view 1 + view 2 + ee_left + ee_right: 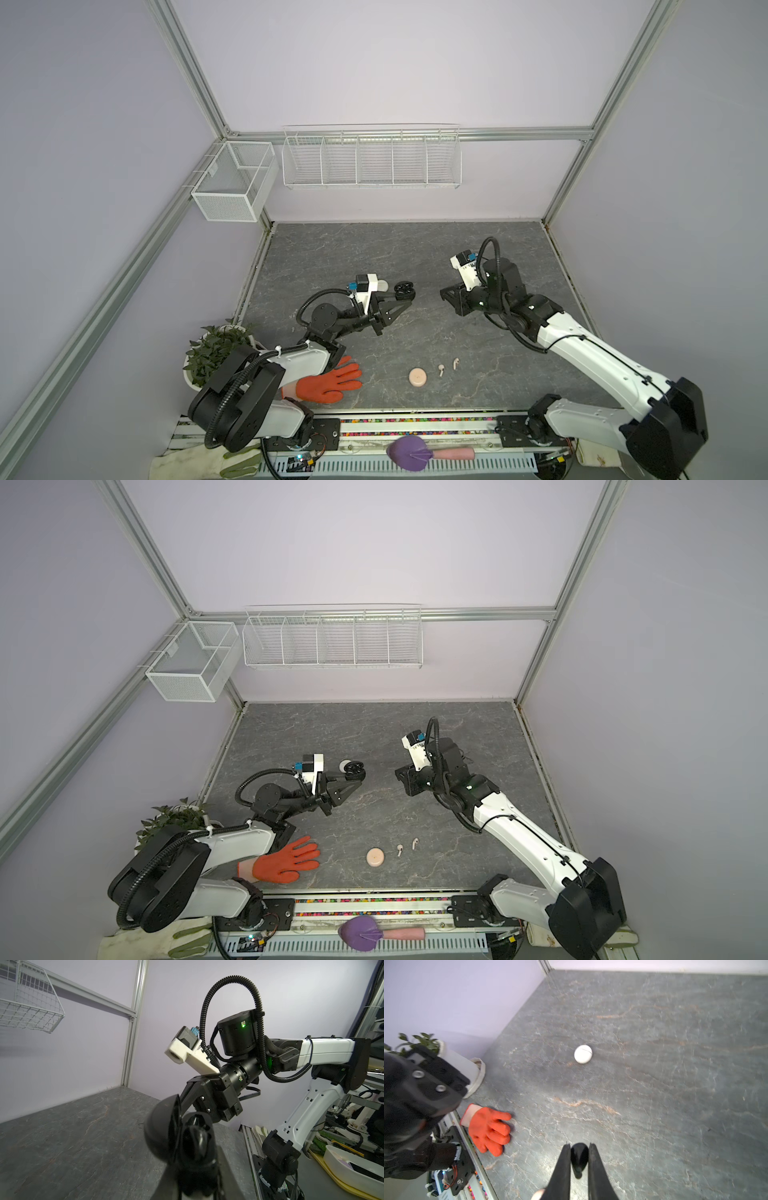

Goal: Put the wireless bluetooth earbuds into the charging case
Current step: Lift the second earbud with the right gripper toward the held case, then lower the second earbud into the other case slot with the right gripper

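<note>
Right gripper (445, 294) clamps a tiny black stemmed earbud (579, 1156), apart from the open round black charging case (405, 289) pinched in the left gripper (404, 298). A tilted stem may miss its socket and drop.

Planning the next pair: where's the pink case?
In both top views the pink case sits near the front edge, between the orange glove and two pink earbuds.

Even, diffuse light leaves only soft, faint shadows on the grey table (415, 257). Both top views bow at their edges. The right wrist view smears at nine o'clock, and the left wrist view's foreground at six o'clock is unfocused.
</note>
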Tool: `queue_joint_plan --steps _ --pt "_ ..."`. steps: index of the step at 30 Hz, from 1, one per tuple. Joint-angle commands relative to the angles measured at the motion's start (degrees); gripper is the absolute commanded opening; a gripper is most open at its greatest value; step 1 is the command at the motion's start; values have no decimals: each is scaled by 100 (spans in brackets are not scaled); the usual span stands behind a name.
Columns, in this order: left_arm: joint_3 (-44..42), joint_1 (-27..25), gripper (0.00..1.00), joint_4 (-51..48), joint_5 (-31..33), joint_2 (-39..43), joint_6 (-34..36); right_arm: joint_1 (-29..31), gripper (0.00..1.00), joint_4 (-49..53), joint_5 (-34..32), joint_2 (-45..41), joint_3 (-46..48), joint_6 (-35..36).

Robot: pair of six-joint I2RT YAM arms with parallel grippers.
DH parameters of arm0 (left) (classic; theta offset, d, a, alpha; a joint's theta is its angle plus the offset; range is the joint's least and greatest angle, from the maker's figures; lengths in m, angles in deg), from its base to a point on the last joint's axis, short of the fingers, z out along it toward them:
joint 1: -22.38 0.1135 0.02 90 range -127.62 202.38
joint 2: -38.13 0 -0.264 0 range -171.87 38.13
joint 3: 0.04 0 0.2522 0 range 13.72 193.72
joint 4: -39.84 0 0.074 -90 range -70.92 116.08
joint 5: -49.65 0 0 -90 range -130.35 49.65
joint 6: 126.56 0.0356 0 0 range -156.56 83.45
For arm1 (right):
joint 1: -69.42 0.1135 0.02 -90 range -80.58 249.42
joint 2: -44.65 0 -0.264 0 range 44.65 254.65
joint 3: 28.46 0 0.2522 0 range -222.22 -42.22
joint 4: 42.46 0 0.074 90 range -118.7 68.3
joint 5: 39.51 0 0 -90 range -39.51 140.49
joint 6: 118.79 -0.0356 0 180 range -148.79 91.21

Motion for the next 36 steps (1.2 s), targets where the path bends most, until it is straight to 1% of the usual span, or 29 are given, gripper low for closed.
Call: queue_joint_plan --steps 1,5,9,12,15,19,22,31,36 --pt "153 19 0 413 -159 66 -26 161 14 -407 184 -236 -232 264" --pt "221 17 0 414 -245 88 45 340 14 -468 216 -325 -492 367" --pt "266 19 0 413 -308 70 47 515 14 -802 368 -522 -559 269" --pt "311 19 0 413 -349 60 5 770 12 -971 400 -619 -652 289" --pt "310 19 0 413 -354 82 -16 1130 12 -1092 296 -635 -745 401" --pt "328 19 0 413 -436 58 -69 1620 10 -1255 -72 -552 -762 637" --pt "341 16 0 420 -469 84 -128 1856 9 -1312 -307 -395 -785 880" --pt "236 11 0 413 -462 196 -106 1909 8 -1389 -584 -194 -790 1035" --pt "208 9 0 413 -475 190 -42 1898 8 -1368 -627 -151 -790 975"
